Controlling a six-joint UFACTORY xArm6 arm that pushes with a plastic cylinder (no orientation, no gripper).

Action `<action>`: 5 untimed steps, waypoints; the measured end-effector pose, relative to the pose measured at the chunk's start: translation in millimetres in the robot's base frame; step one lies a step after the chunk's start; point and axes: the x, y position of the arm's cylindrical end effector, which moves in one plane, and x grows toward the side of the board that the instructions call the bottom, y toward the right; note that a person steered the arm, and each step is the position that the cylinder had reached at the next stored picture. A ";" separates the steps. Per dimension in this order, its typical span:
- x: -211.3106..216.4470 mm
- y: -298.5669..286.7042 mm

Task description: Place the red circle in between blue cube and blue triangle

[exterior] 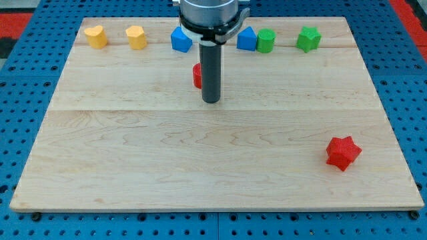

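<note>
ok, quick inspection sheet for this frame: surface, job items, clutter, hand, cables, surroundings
Surface: wooden board, flat, seam lines visible.
Job's things: red circle mostly hidden behind the rod; blue cube and blue triangle on the top row, gap between them.
Clutter: two yellow blocks, green blocks, red star lower right.
Hand: none; my tip just right of the red circle.
Cables: nothing seen.
Surroundings: blue pegboard.

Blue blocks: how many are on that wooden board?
2. One blue block sits at the view's top, left of the rod; the other blue block sits right of it, touching a green block. The arm may hide more.
</note>
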 end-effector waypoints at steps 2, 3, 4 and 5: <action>1.4 1.1; 1.4 8.2; 1.4 11.4; 1.4 11.5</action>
